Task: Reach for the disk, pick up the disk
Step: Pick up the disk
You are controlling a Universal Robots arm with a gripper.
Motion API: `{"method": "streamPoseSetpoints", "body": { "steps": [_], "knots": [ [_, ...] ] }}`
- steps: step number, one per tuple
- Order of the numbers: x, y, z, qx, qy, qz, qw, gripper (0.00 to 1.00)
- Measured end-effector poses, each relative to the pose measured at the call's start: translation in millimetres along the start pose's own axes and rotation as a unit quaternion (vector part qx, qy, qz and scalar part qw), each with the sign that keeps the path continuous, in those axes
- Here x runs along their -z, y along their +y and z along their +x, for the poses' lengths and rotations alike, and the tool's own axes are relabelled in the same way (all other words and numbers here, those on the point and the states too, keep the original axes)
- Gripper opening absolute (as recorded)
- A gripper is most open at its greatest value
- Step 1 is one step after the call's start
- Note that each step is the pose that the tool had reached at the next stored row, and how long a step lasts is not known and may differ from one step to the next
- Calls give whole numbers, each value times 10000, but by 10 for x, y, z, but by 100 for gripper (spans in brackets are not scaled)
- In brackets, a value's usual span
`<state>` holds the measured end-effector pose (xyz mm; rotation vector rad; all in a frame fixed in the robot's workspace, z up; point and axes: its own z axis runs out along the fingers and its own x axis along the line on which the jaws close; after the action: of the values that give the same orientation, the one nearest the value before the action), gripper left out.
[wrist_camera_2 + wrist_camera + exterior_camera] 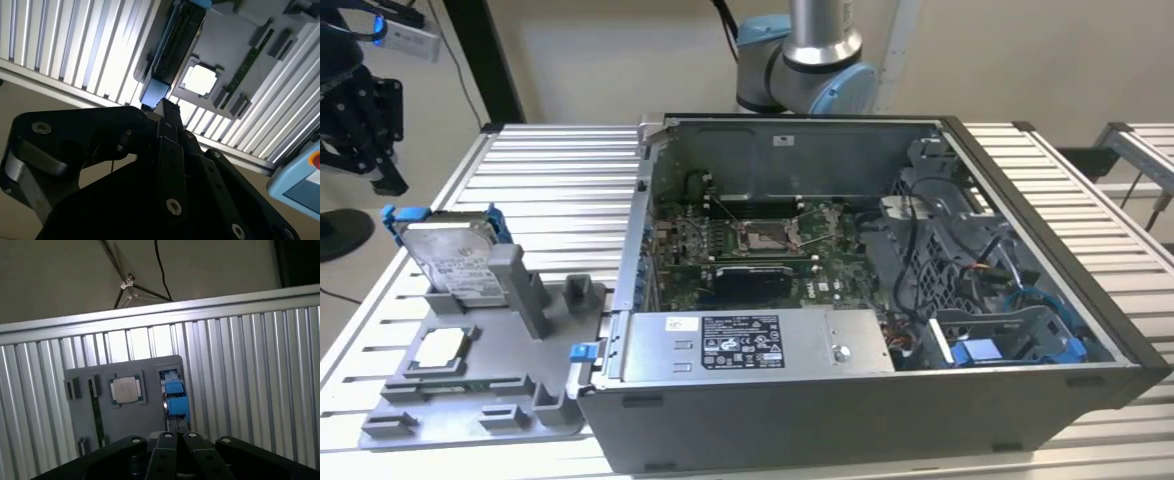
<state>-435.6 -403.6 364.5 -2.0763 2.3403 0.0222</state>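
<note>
Claw (177, 435) body cropped, disk (174, 396) edge-on, partly hidden

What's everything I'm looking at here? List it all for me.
disk: one, silver-grey in blue bracket, upright in the tray.
tray: one, grey, on the table, exterior view's left.
chip: one, silver, square, lying in the tray.
computer case: one, grey, open, beside the tray.
labelled box: one, grey, inside the case.
table: one, ribbed silver, under everything.
arm: one, grey and blue, behind the case.
gripper: one, black, shut, apart from the disk.
</note>
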Motion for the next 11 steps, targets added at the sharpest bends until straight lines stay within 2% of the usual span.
{"method": "streamPoseSetpoints", "body": {
  "steps": [3, 11],
  "knots": [
    [0, 0, 0, 166, 1, -2, 9999, 0],
    [-1, 0, 0, 180, -1, -2, 9998, 0]
  ]
}}
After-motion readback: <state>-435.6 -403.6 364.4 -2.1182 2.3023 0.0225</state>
